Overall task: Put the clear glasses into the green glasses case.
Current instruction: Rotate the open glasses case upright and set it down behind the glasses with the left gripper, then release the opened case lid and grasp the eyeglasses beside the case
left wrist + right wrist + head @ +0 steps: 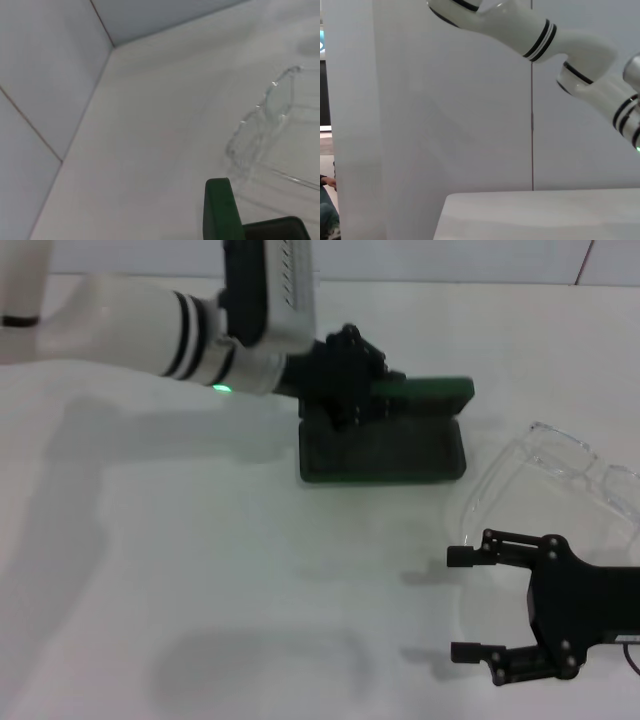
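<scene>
The clear glasses look light, slick and springy, so the spread right gripper should pinch the frame's bridge, while the left gripper, whose finger state I cannot tell, sits at the green glasses case.

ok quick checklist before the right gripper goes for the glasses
1. Case open: ok. The green case lies with its lid up and the dark lining showing.
2. Lid held: cannot tell. The left gripper is at the lid, but its grip is hidden.
3. Glasses free: ok. The clear glasses lie on the table beside the case, apart from it.
4. Right gripper ready: ok. The right gripper is open, empty, near the glasses.
5. Glasses folded: cannot tell.
</scene>
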